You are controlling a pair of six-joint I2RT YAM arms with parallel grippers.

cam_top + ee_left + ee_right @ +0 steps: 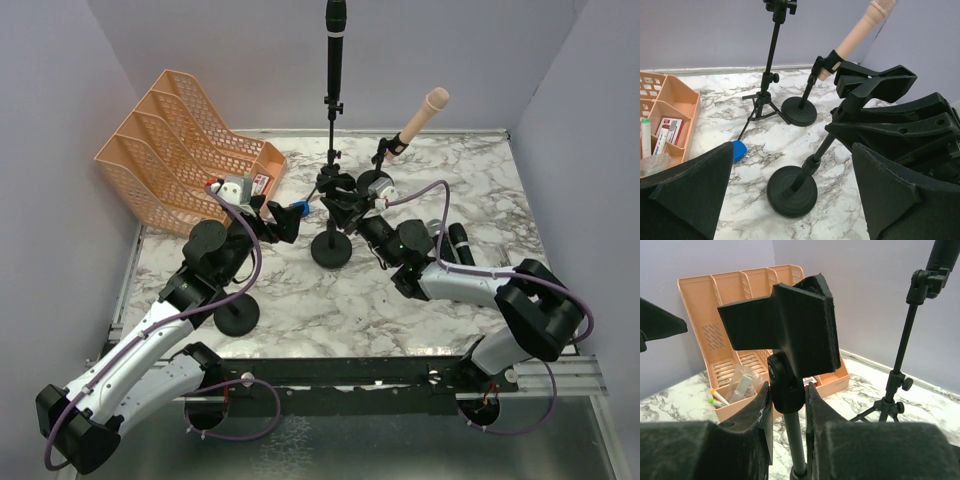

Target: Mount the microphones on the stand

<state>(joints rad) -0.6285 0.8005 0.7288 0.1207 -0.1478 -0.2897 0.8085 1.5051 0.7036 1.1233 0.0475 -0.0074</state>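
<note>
Marble table [300, 300] holds an orange organizer [180, 165], a round-based stand [332, 248] and a tripod stand [333, 140].

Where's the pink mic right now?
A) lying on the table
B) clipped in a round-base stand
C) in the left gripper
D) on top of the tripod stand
B: the pink microphone sits tilted, head up, in the clip of a round-base stand; the tripod carries a black one.

The counter [330, 300] is smooth white marble-look with grey veins. At its far left corner the peach rack [170, 150] is perforated plastic. The stand [791, 191] is matt black; the pink microphone [858, 34] smooth satin.
</note>
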